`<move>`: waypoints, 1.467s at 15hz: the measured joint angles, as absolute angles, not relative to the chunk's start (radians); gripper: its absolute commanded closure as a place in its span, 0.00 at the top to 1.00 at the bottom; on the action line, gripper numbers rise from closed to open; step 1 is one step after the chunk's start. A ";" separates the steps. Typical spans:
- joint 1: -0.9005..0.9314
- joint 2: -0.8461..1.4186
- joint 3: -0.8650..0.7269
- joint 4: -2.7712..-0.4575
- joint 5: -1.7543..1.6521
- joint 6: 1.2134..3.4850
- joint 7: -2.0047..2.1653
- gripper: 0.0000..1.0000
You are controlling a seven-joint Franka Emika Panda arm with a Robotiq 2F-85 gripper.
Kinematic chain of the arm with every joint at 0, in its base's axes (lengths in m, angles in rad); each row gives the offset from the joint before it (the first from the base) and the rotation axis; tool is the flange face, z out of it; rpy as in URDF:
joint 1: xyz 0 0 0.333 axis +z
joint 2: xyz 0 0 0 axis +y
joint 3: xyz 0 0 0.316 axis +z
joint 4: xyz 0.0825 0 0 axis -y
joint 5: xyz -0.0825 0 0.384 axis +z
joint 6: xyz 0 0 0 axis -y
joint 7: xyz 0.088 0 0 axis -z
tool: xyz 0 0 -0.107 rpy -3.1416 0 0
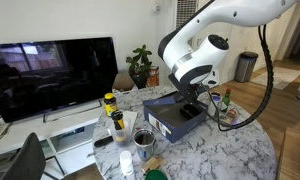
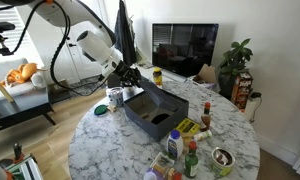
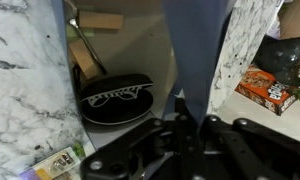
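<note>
A dark blue-grey open box (image 1: 170,122) (image 2: 155,112) sits in the middle of the round marble table (image 1: 230,150) (image 2: 120,150). My gripper (image 1: 193,107) (image 2: 129,79) is at the box's edge, on the side nearest the arm. In the wrist view a blue-grey flap of the box (image 3: 195,50) runs straight down between the black fingers, and the gripper (image 3: 186,116) is shut on it. To the left of the flap lies a black round thing with a white print (image 3: 115,98). The fingertips themselves are dark and hard to make out.
Yellow-capped bottles (image 1: 111,104), a tin can (image 1: 143,139) and a white bottle (image 1: 127,162) stand by the box. Sauce bottles (image 2: 190,155), a bowl (image 2: 222,158) and a yellow packet (image 2: 188,127) crowd the other rim. An orange snack box (image 3: 265,88) lies to the right. A TV (image 1: 50,75) stands behind.
</note>
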State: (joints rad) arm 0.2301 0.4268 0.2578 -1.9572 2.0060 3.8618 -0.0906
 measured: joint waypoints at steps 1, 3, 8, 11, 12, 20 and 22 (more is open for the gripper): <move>0.229 0.427 0.258 -1.966 2.006 3.854 -0.091 0.01; 0.230 0.427 0.258 -1.977 2.000 3.847 -0.091 0.01; 0.239 0.411 0.257 -1.978 1.941 3.856 -0.091 0.01; 0.253 0.387 0.255 -1.983 1.885 3.887 -0.090 0.01; 0.257 0.379 0.254 -1.989 1.868 3.900 -0.089 0.01; 0.267 0.367 0.235 -2.051 1.750 3.947 -0.051 0.01; 0.267 0.379 0.233 -2.058 1.748 3.943 -0.020 0.01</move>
State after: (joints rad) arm 0.2667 0.3791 0.2331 -2.0579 1.7482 3.9432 -0.0199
